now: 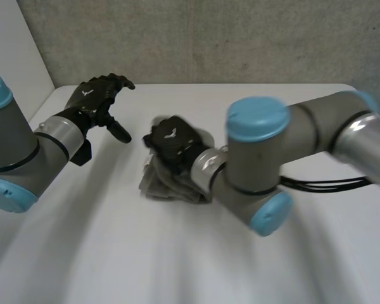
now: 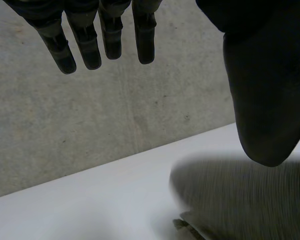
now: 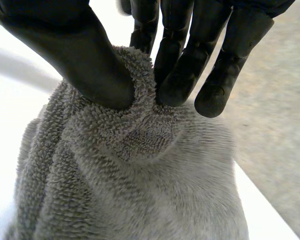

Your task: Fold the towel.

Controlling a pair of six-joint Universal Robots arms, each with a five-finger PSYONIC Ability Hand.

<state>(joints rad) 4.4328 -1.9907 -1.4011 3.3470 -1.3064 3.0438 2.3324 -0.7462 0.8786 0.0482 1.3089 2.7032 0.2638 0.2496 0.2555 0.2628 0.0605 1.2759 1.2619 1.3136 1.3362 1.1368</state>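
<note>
A grey terry towel [image 1: 159, 182] lies bunched in the middle of the white table [image 1: 114, 253]. My right hand [image 1: 172, 144] holds part of it up off the table. In the right wrist view a fold of the towel [image 3: 140, 165] is pinched between the thumb [image 3: 85, 65] and the fingers [image 3: 182, 75], and the cloth hangs below in thick pleats. My left hand [image 1: 96, 96] hovers above the table to the left of the towel, apart from it, open. In its own wrist view the straight fingers [image 2: 85, 50] and thumb [image 2: 265, 100] hold nothing.
A grey concrete wall [image 1: 209, 38] stands behind the table's far edge. White table surface lies in front of the towel and to its left. My right arm [image 1: 259, 158] reaches across from the right, over the table's middle.
</note>
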